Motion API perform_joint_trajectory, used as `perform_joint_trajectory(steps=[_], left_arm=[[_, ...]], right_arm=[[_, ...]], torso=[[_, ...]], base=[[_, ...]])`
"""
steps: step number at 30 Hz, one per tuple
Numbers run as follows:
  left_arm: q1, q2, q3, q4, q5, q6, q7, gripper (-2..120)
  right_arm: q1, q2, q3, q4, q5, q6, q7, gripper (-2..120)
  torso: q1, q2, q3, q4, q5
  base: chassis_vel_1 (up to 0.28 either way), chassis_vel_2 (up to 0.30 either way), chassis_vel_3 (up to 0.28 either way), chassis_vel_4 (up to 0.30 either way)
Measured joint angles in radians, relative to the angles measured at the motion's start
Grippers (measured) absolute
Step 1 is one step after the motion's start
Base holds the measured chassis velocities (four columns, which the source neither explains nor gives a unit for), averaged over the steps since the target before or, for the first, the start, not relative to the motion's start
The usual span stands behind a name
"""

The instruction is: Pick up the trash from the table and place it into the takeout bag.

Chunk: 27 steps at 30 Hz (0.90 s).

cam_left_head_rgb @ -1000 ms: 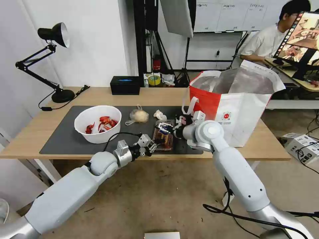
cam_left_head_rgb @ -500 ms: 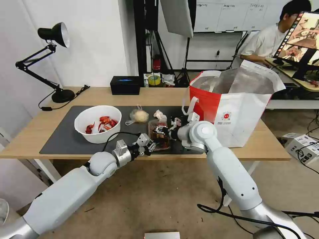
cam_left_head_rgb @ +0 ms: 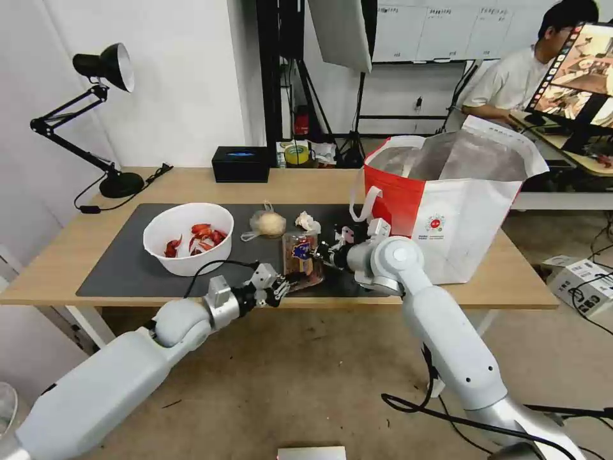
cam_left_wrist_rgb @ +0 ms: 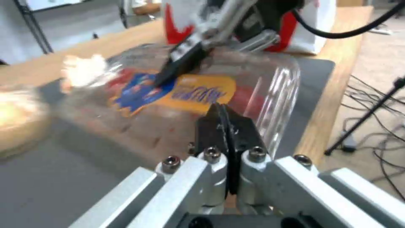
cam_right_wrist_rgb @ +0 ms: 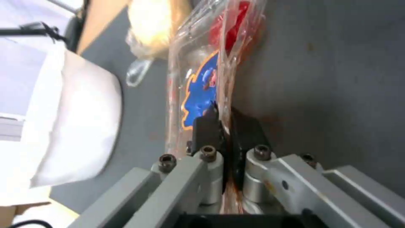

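Since a moment ago my right gripper (cam_left_head_rgb: 317,253) has tipped the clear tray (cam_left_head_rgb: 302,252) up at frame centre, pinching its edge; my left gripper (cam_left_head_rgb: 279,292), pressed together, has backed away. Blue-orange label, red scraps inside.

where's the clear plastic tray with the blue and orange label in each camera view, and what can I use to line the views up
Head view: the clear plastic tray stands tilted on the dark grey mat, between the left pincer and the right pincer.
Left wrist view: the tray lies just beyond the shut pincer fingers.
Right wrist view: the tray is edge-on, its rim pinched by that pincer.
Shared landmark: the blue and orange label.
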Motion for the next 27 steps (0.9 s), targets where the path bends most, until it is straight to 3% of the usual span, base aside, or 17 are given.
perform_joint_trajectory(steps=[5, 8, 9, 12, 13, 15, 17, 18, 20, 21, 22, 23, 25, 27], left_arm=[[0.053, 0.023, -0.073, -0.026, -0.01, -0.002, 0.0, 0], [0.169, 0.061, -0.204, -0.078, -0.016, -0.012, 0.004, 0], [0.169, 0.061, -0.204, -0.078, -0.016, -0.012, 0.004, 0], [0.31, 0.088, -0.331, -0.137, -0.02, -0.039, 0.005, 0], [0.31, 0.088, -0.331, -0.137, -0.02, -0.039, 0.005, 0], [0.367, 0.092, -0.383, -0.157, -0.019, -0.05, 0.005, 5], [0.453, 0.088, -0.468, -0.172, -0.013, -0.072, 0.005, 18], [0.453, 0.088, -0.468, -0.172, -0.013, -0.072, 0.005, 18], [0.5, 0.07, -0.512, -0.175, -0.01, -0.087, 0.01, 27], [0.519, 0.058, -0.527, -0.174, -0.018, -0.103, 0.02, 31], [0.519, 0.058, -0.527, -0.174, -0.018, -0.103, 0.02, 31], [0.542, 0.042, -0.542, -0.17, -0.037, -0.123, 0.027, 36], [0.566, 0.033, -0.568, -0.169, -0.045, -0.134, 0.03, 45], [0.575, 0.028, -0.577, -0.17, -0.046, -0.137, 0.03, 50]], right_arm=[[-0.002, 0.0, 0.011, 0.007, -0.001, 0.011, -0.016, 0], [-0.015, 0.0, 0.027, 0.03, -0.009, 0.022, -0.041, 0], [-0.015, 0.0, 0.027, 0.03, -0.009, 0.022, -0.041, 0], [-0.041, -0.013, 0.044, 0.086, -0.055, 0.037, -0.116, 0], [-0.041, -0.013, 0.044, 0.086, -0.055, 0.037, -0.116, 0], [-0.052, -0.024, 0.053, 0.12, -0.07, 0.048, -0.151, 0], [-0.073, -0.044, 0.076, 0.192, -0.081, 0.097, -0.216, 0], [-0.073, -0.044, 0.076, 0.192, -0.081, 0.097, -0.216, 0], [-0.087, -0.059, 0.11, 0.26, -0.084, 0.171, -0.256, 0], [-0.097, -0.073, 0.125, 0.305, -0.101, 0.257, -0.28, 0], [-0.097, -0.073, 0.125, 0.305, -0.101, 0.257, -0.28, 0], [-0.106, -0.096, 0.141, 0.351, -0.133, 0.362, -0.304, 0], [-0.109, -0.135, 0.193, 0.425, -0.166, 0.478, -0.289, 0], [-0.103, -0.163, 0.222, 0.445, -0.199, 0.519, -0.262, 0]], torso=[[0.0, 0.0, 0.0, -0.0002, 0.0001], [0.0, 0.0, 0.0, -0.0002, 0.0002], [0.0, 0.0, 0.0, -0.0002, 0.0002], [0.0, 0.0, 0.0, 0.0003, 0.0001], [0.0, 0.0, 0.0, 0.0003, 0.0001], [0.0, 0.0, 0.0, 0.0003, 0.0002], [0.0, 0.0, 0.0, 0.0001, 0.0002], [0.0, 0.0, 0.0, 0.0001, 0.0002], [0.0, 0.0, 0.0, 0.0001, 0.0], [0.0, 0.0, 0.0, 0.0, 0.0003], [0.0, 0.0, 0.0, 0.0, 0.0003], [0.0, 0.0, 0.0, -0.0001, 0.0002], [0.0, 0.0, 0.0, -0.0001, 0.0004], [0.0, 0.0, 0.0, 0.0, 0.0004]], base=[[0.0, 0.0, 0.0, 0.0], [0.0, 0.0, 0.0, 0.0], [0.0, 0.0, 0.0, 0.0], [0.0, 0.0, 0.0, 0.0], [0.0, 0.0, 0.0, 0.0], [0.0, 0.0, 0.0, 0.0], [0.0, 0.0, 0.0, 0.0], [0.0, 0.0, 0.0, 0.0], [0.0, 0.0, 0.0, 0.0], [0.0, 0.0, 0.0, 0.0], [0.0, 0.0, 0.0, 0.0], [0.0, 0.0, 0.0, 0.0], [0.0, 0.0, 0.0, 0.0], [0.0, 0.0, 0.0, 0.0]])
